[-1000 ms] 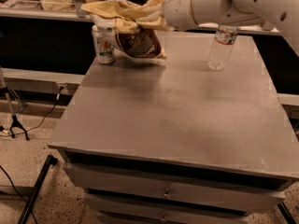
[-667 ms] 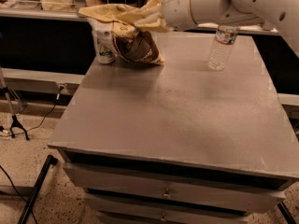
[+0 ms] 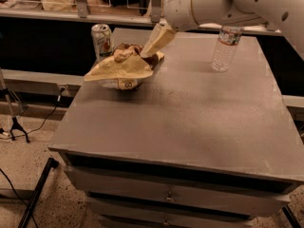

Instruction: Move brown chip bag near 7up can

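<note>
Claw (image 3: 156, 23): I see it hanging over the table's far-left part, spread wide, pinching nothing; lower finger (image 3: 159, 39) slants down to the bag's crumpled top.
Brown chip bag (image 3: 124, 69): just below-left of the claw, lying slumped on the table, pale side up.
7up can (image 3: 102, 41): left of the claw, upright, just behind the bag.
Water bottle (image 3: 225, 47): right of the claw, upright, well apart.
Table (image 3: 190, 122): grey, beneath everything.
</note>
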`<action>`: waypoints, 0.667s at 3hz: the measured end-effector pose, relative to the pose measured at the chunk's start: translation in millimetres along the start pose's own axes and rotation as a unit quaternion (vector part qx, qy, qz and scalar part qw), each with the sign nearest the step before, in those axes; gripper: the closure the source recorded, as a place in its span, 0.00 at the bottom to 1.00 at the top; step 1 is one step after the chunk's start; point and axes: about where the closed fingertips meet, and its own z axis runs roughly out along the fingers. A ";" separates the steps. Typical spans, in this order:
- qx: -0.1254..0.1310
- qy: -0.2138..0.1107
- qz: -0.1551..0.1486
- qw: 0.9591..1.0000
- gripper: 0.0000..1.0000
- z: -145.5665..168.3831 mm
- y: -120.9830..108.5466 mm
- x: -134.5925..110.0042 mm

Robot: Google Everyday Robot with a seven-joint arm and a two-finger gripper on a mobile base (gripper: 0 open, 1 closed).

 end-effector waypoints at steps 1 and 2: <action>-0.023 0.011 0.009 1.000 0.00 -2.2 7.8 1.4; -0.062 0.042 0.027 0.997 0.00 -19.0 25.4 7.0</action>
